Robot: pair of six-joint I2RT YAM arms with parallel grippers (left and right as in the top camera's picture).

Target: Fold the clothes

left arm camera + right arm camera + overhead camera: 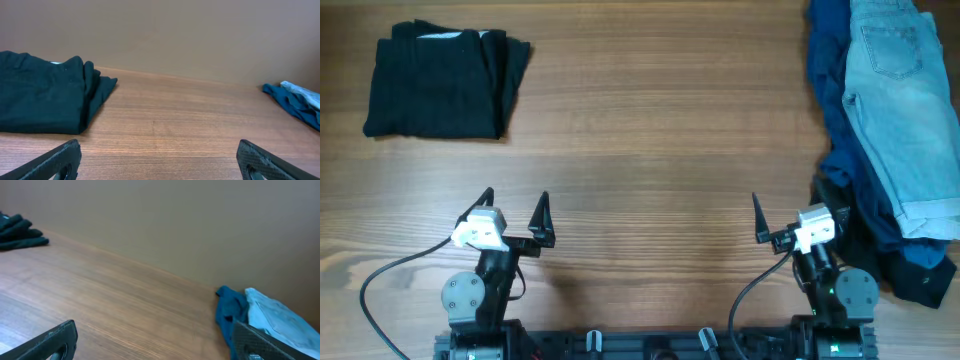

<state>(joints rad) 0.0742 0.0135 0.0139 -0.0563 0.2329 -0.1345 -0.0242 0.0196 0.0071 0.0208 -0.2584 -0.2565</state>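
Note:
Black shorts [442,82] lie folded in a neat rectangle at the table's far left, also seen in the left wrist view [45,95]. A loose pile of clothes sits at the right edge: light-blue denim shorts [910,110] on top of dark blue garments [835,90], with dark fabric [890,255] under them near the front. My left gripper [514,208] is open near the front left with nothing between its fingers [55,161]. My right gripper [790,207] is open near the front right, just left of the pile [260,312], holding nothing.
The wooden table [660,150] stretches bare between the folded shorts and the pile. A plain wall [175,35] rises behind the far edge. The arm bases and a cable [390,275] sit along the front edge.

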